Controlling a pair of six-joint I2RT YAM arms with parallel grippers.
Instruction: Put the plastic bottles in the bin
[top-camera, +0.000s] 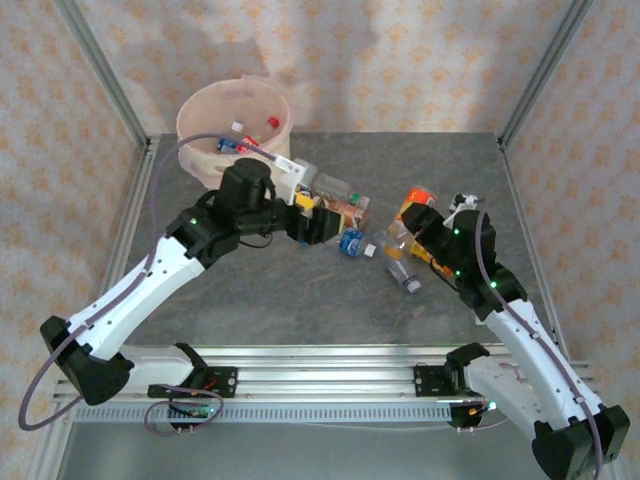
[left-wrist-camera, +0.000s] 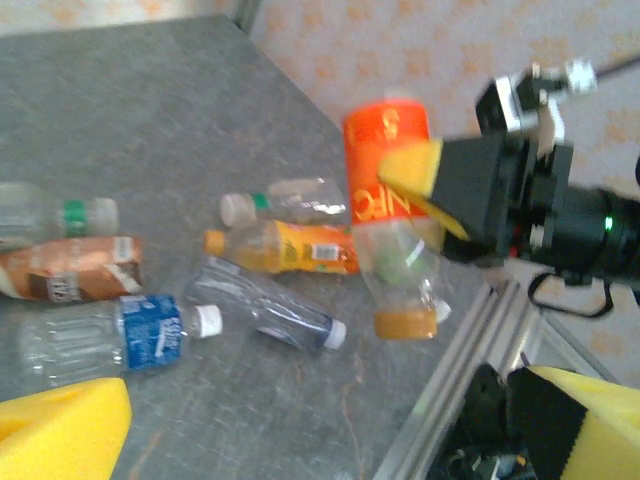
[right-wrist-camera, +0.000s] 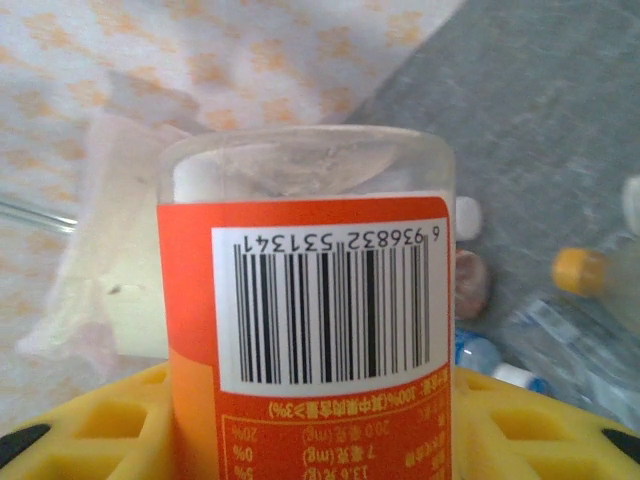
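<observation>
The right gripper (top-camera: 417, 222) is clamped on a clear plastic bottle with an orange label (left-wrist-camera: 388, 170). Its yellow fingers (right-wrist-camera: 90, 430) press either side of the barcode panel. The bottle is held tilted, orange cap downward, over the right part of the grey tabletop (top-camera: 300, 300); whether the cap touches the surface cannot be told. The left gripper (top-camera: 322, 222) reaches over the table's middle with its yellow foam pads (left-wrist-camera: 60, 430) spread wide and nothing between them. Under it, 6 more bottles lie on their sides near one another: a clear bottle with a blue label (left-wrist-camera: 110, 340), a brown-labelled bottle (left-wrist-camera: 70, 272), a clear bottle with a green band (left-wrist-camera: 45, 215), a plain clear bottle with a white cap (left-wrist-camera: 265, 312), an amber bottle with a yellow-orange label (left-wrist-camera: 285, 248) and a clear bottle with a white cap and green neck ring (left-wrist-camera: 285, 198). The large round cream plastic bin with a thin pink liner (top-camera: 195, 150) stands at the table's far left corner, well apart from the held bottle. It holds several bottles, with red, white and blue caps showing.
</observation>
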